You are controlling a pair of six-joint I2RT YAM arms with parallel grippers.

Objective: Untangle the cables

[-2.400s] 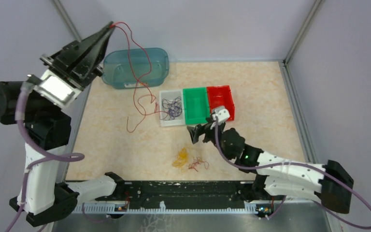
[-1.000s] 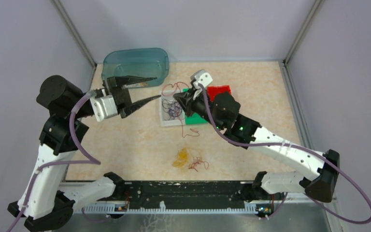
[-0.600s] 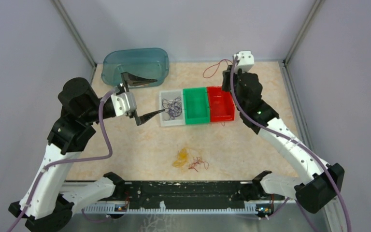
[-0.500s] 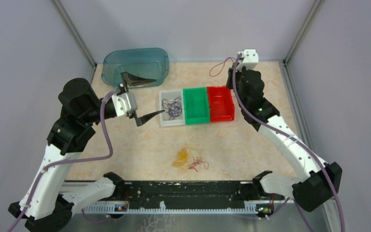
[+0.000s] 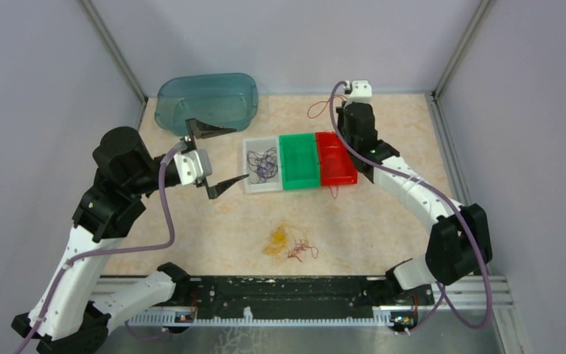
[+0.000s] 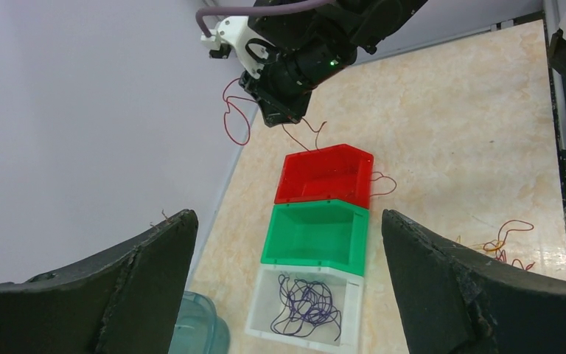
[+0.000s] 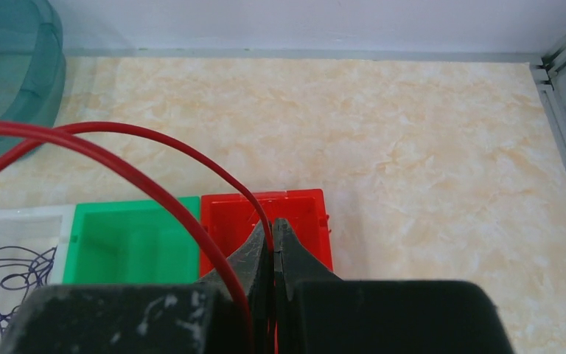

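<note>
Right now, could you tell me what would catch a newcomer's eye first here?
The right fingers are shut on a red cable by the red bin. The left fingers hang wide open left of the white bin holding a purple cable.

Left tool [image 5: 240, 153] spread wide, red cable [image 5: 315, 108] at right tool [image 5: 342, 137]

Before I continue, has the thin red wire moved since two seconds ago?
Yes, the wire went right, from the teal plastic tub to over the red plastic bin.
</note>
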